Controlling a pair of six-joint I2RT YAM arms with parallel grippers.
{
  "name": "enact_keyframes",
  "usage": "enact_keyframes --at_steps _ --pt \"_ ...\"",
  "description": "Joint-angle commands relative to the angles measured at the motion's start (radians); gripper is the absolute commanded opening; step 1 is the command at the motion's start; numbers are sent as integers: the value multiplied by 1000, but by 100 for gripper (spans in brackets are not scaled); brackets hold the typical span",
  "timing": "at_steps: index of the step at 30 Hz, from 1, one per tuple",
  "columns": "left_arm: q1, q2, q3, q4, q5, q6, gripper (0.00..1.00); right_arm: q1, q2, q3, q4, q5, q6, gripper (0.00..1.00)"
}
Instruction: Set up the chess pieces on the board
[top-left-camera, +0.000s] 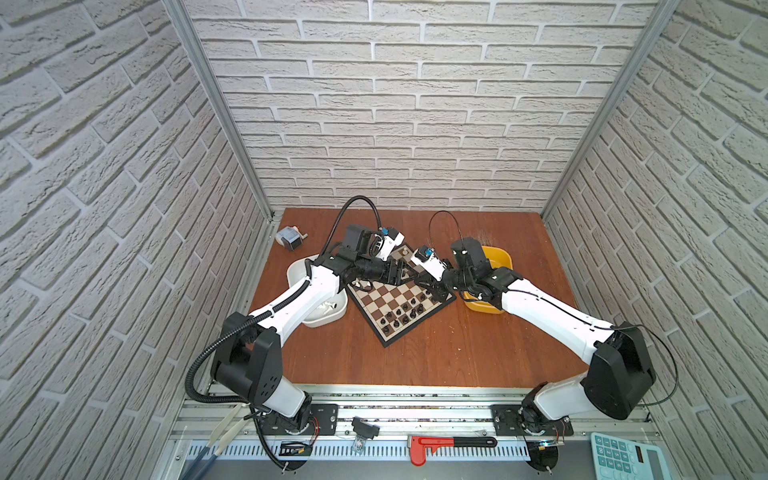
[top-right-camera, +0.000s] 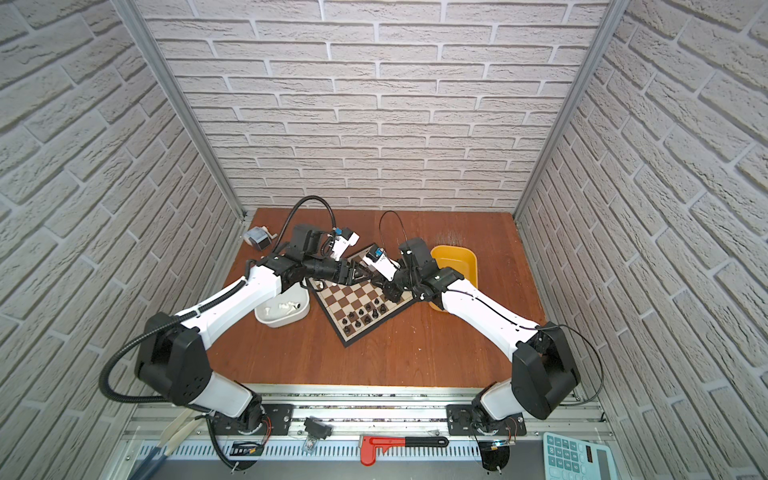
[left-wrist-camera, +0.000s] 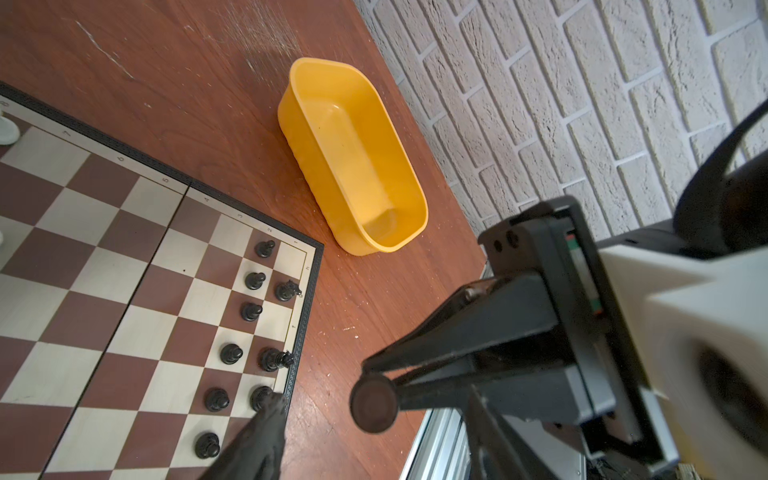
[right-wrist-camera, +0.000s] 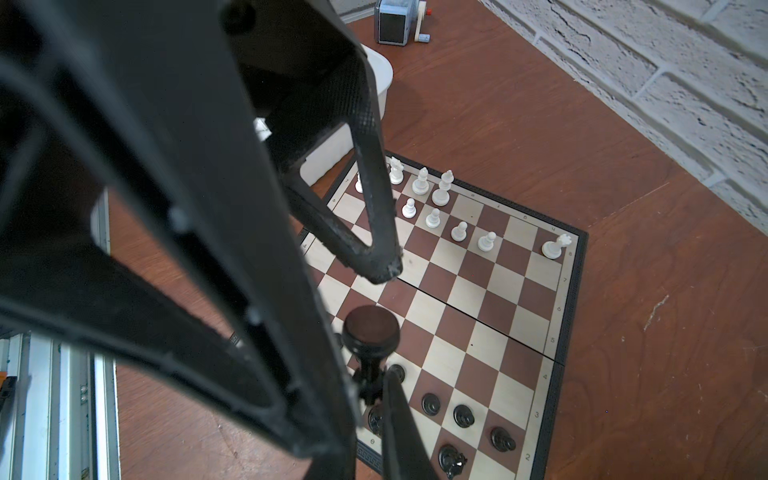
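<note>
R fingers (right-wrist-camera: 401, 440) pinch glossy blk piece (right-wrist-camera: 370, 332), round flat base

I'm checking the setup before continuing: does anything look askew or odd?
The board sits cornerwise to the table edges. The right gripper holds a black piece tipped over: its round base shows in both wrist views instead of facing down.

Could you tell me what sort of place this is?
Probably a lab robot cell, not a home: brick-pattern panels on aluminium posts box in a wooden table, and a metal rail along its front holds the left arm and right arm.
</note>
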Motion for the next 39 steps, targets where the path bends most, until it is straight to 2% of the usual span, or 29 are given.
enact_keyframes --at_steps 1,15,27,39 --pt "-5 16 31 -32 15 27 62 6 -13 22 6 -12 -6 7" --pt "-7 26 17 3 28 4 47 6 -1 30 11 -22 4 7" --pt "-21 34 17 69 46 -39 39 6 6 26 10 -33 2 6" --pt "-22 39 8 59 46 -47 26 6 12 30 16 -35 8 6"
